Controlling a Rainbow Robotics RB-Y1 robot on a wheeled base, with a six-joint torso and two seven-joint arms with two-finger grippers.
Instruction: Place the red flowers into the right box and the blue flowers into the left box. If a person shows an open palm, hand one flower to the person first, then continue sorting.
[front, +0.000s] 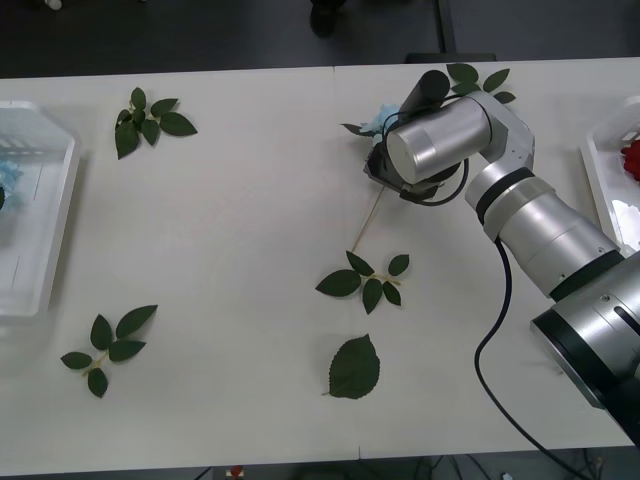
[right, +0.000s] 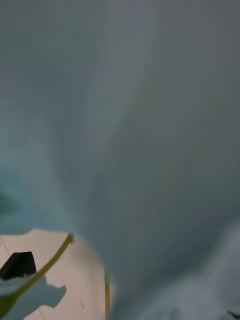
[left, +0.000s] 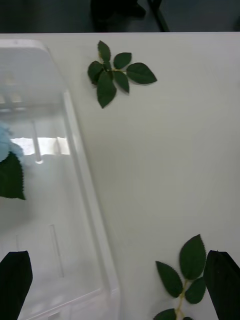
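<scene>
A blue flower (front: 376, 118) lies at the table's far middle-right, its thin stem (front: 366, 222) trailing toward me. My right gripper (front: 382, 152) is down on its head, hidden under the silver wrist. In the right wrist view pale blue petals (right: 130, 125) press against the camera, with a green stem (right: 50, 261) below them. Another blue flower (left: 6, 142) rests in the left box (left: 82, 165) (front: 60, 210). My left gripper (left: 120, 292) hangs open and empty above that box's near rim. A red flower (front: 631, 157) lies in the right box (front: 598, 170) at the table's right edge.
Loose green leaf sprigs lie scattered: one at the far left (front: 150, 120) (left: 117, 72), one at the front left (front: 105, 350) (left: 182, 275), one mid-table (front: 365, 280), a single leaf (front: 353, 368) in front, and one behind the right wrist (front: 478, 78).
</scene>
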